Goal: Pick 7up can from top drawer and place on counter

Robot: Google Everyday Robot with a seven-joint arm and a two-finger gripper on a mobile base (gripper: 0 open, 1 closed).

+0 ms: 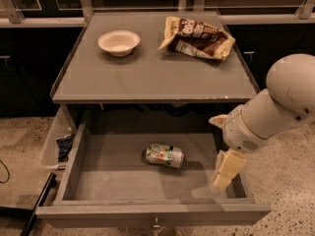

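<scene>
The 7up can (164,155) lies on its side on the floor of the open top drawer (74,168), near the middle. My gripper (224,172) hangs inside the drawer at its right side, pointing down, about a can's length to the right of the can and apart from it. The white arm (275,107) comes in from the right, over the drawer's right wall. The counter (147,73) sits above and behind the drawer.
A cream bowl (118,42) stands at the counter's back left. A brown-and-cream snack bag (198,37) lies at the back right. A clear bin (56,144) hangs left of the drawer. Speckled floor surrounds the cabinet.
</scene>
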